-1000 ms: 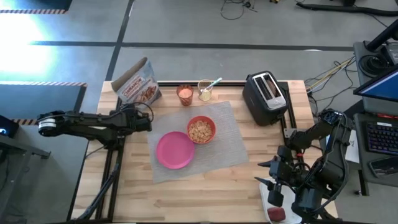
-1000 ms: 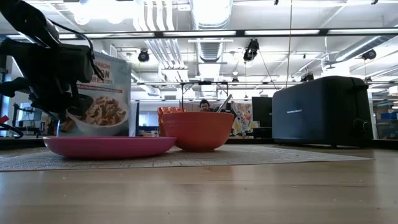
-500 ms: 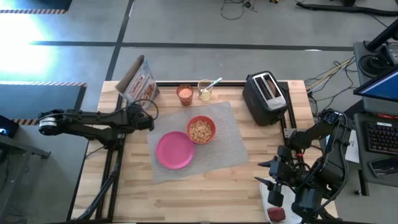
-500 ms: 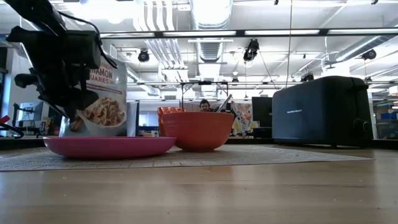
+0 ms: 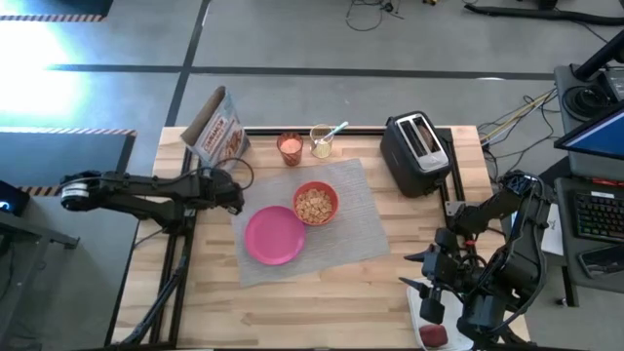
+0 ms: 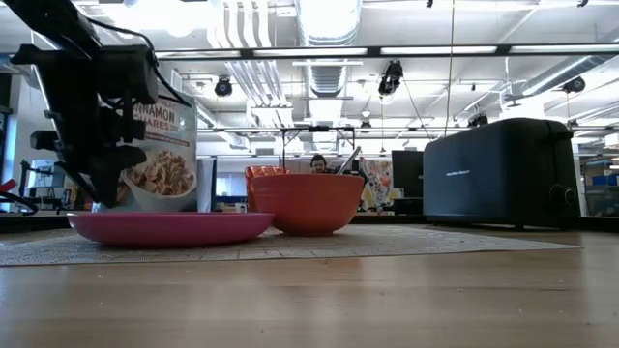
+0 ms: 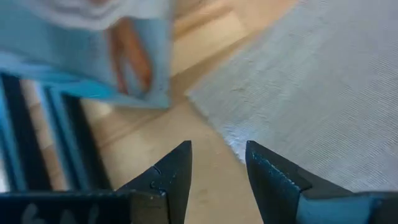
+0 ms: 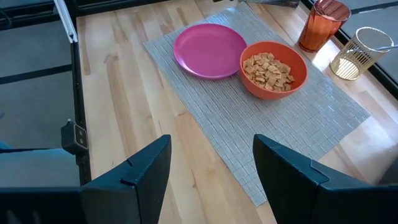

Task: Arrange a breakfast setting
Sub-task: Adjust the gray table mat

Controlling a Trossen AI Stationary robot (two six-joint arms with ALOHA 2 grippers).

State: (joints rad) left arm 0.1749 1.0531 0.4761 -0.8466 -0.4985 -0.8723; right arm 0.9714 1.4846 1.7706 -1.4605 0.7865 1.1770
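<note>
A grey mat lies mid-table and carries a pink plate and an orange-red bowl of cereal. A small orange cup stands just past the mat's far edge. Beside it, a spoon handle pokes out of a wire holder. A red apple lies at the near right under the right arm. My left gripper is open over bare wood at the mat's left corner, holding nothing. My right gripper hangs open high at the near right, also holding nothing.
A cereal bag stands upright at the far left, just beyond my left gripper. A black toaster sits at the far right. Bare wood lies along the near edge.
My left gripper has rolled at the wrist and shifted a little toward the plate and the near edge, away from the cereal bag. The bag, which leaned with its face showing from above, now stands upright. The right arm has kept still.
</note>
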